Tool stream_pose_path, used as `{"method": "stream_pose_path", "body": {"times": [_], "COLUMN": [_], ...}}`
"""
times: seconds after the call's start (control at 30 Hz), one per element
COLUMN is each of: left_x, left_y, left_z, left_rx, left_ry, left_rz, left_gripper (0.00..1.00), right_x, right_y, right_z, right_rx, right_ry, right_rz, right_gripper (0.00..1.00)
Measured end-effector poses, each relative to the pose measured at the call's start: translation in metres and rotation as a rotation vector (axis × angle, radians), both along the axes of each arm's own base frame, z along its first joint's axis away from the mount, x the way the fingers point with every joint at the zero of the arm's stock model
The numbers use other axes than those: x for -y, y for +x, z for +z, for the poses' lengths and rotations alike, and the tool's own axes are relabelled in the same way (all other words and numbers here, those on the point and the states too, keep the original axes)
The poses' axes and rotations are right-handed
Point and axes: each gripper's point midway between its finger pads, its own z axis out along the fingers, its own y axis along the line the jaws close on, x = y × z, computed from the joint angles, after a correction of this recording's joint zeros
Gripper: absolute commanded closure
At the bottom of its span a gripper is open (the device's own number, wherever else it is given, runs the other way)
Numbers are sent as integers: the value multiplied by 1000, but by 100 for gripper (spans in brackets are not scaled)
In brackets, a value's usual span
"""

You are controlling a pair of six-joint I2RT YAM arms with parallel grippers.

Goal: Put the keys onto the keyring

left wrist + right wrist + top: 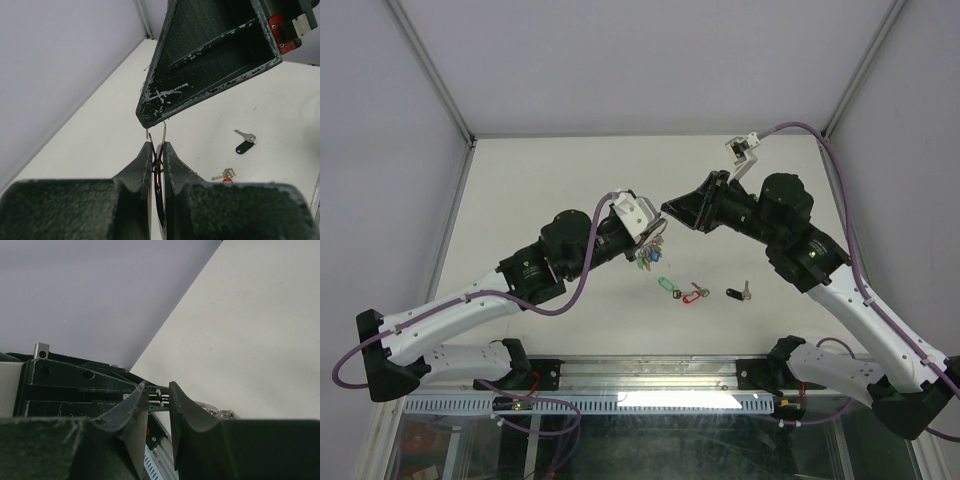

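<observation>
The white table [540, 190] bears three tagged keys [693, 293].

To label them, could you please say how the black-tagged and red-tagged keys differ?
The black-tagged key lies alone, farthest right in the top view; the red-tagged key lies close beside the green-tagged key. Their tags differ in colour, black against red. Both are silver keys lying loose on the table.

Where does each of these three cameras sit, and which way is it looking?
Top external: above and behind the arms, looking down at the table; both arms show.
Left wrist: on the left arm, looking along the left gripper, shut on the keyring.
Right wrist: on the right arm, looking along the right gripper towards the left one.
Shared: both wrist views show the keyring's wire.
</observation>
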Motion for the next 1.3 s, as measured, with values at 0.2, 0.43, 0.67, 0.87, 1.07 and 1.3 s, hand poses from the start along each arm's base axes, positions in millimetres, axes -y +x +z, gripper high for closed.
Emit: {"method": "stream_pose_path", "body": {"times": [0.2,0.43,0.67,0.87,1.07,1.3], "left_x": [0,0,0,0,0,-1], "left_y": [0,0,0,0,1,2], "left_z": [0,0,0,2,1,2], "left_rx": [0,1,1,3,3,5], "left_ry": [0,0,-1,-5,-6,-8], "left_rz": [0,0,0,1,8,14], "left_gripper": [100,100,100,100,90,83], "right_x": [-2,-4,-5,-5,-6,-6], "right_y": [-2,-3,-4,-3,-3,-4], "right_z": [2,1,-2,-4,-4,-2], "right_rx": [-3,-9,-15,-20,-14,-10], "right_ry": [13,15,12,10,15,20], "right_rz": [20,36,44,48,54,60], "right_gripper": [74,74,83,100,100,100]}}
